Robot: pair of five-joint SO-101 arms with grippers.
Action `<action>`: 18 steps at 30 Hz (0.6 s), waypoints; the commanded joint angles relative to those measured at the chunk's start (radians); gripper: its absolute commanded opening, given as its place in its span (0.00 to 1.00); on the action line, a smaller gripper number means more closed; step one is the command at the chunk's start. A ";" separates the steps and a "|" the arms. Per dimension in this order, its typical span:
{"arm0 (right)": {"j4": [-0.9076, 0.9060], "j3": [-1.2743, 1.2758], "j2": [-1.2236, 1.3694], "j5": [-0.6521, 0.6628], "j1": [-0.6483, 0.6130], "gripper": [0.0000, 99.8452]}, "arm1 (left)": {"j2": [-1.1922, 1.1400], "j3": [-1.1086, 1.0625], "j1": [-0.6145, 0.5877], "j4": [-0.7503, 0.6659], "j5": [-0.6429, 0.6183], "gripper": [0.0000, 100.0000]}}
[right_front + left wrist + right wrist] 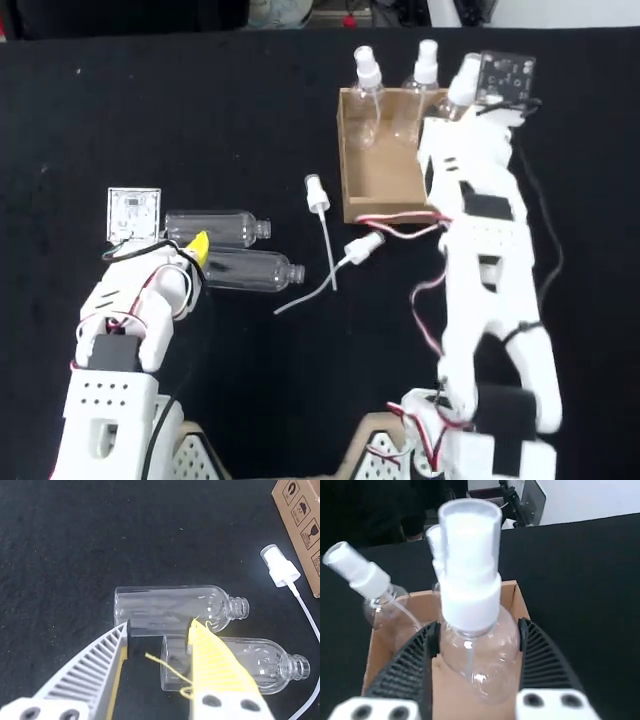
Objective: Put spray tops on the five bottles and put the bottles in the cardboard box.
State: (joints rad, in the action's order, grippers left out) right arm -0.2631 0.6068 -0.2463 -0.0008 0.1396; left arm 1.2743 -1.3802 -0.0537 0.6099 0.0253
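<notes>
Black fuzzy counter (200, 110): right end effector (477, 630) clamps a clear spray bottle (475, 667), base unclear; left end effector (159, 625) spread over uncapped bottles (170, 602).

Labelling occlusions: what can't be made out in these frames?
Third bottle base: the right arm covers it in the high view; the right wrist view shows it only faintly. Seated in the cardboard box? Cannot tell.
Left gripper contact with the uncapped bottle under it: its yellow finger hides part of it in the left wrist view.
Spray top tube end: cut by that view's edge.
</notes>
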 commanded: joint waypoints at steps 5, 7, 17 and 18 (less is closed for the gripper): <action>0.049 -0.116 0.090 0.005 0.052 0.12 | 0.003 0.008 -0.007 -0.023 -0.011 0.19; 0.100 -0.111 0.113 0.003 0.058 0.12 | 0.003 0.008 -0.005 -0.023 -0.011 0.19; 0.315 -0.116 0.277 -0.089 0.054 0.12 | 0.003 -0.008 -0.005 -0.028 -0.009 0.19; 0.331 -0.116 0.291 -0.087 0.054 0.12 | 0.003 -0.008 -0.005 -0.028 -0.009 0.19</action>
State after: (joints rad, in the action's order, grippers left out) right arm 0.0023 0.5593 0.0391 -0.0821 0.1826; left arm 1.2743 -1.4001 -0.0537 0.6084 0.0253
